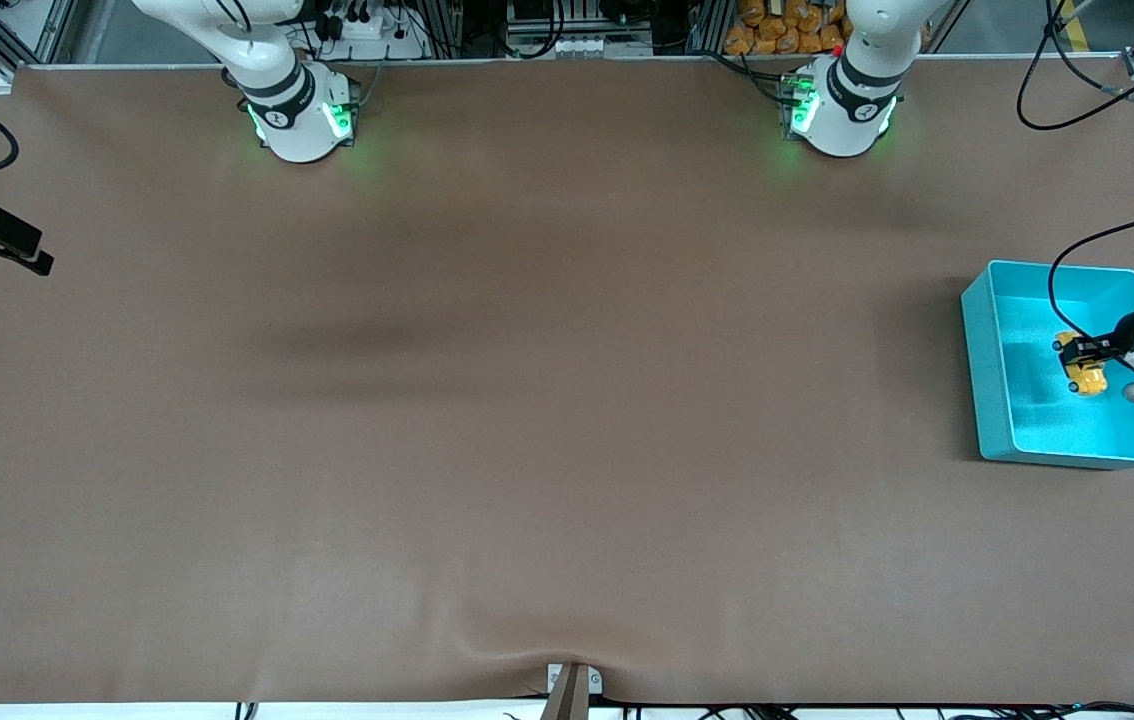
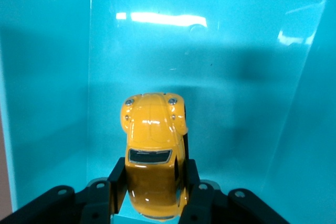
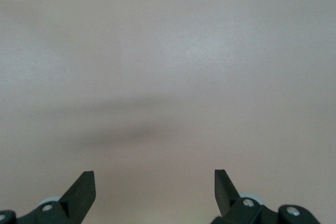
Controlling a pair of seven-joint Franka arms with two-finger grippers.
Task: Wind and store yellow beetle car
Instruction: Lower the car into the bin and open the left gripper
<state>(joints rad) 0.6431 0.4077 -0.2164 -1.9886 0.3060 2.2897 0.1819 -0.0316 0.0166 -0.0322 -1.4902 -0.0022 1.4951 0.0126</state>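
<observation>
Left gripper (image 1: 1077,358) over the turquoise bin (image 1: 987,370) at the left arm's end of the table, its fingers (image 2: 116,182) clamped on the flanks of the yellow beetle car (image 2: 153,153). The car is glossy yellow-orange with a rounded, humped body, a dark window and small round lamps at the end pointing away from the gripper, toward a side wall of the bin. Right gripper (image 3: 155,187) waits over bare brown table (image 1: 527,400), its fingers spread apart and holding nothing.
</observation>
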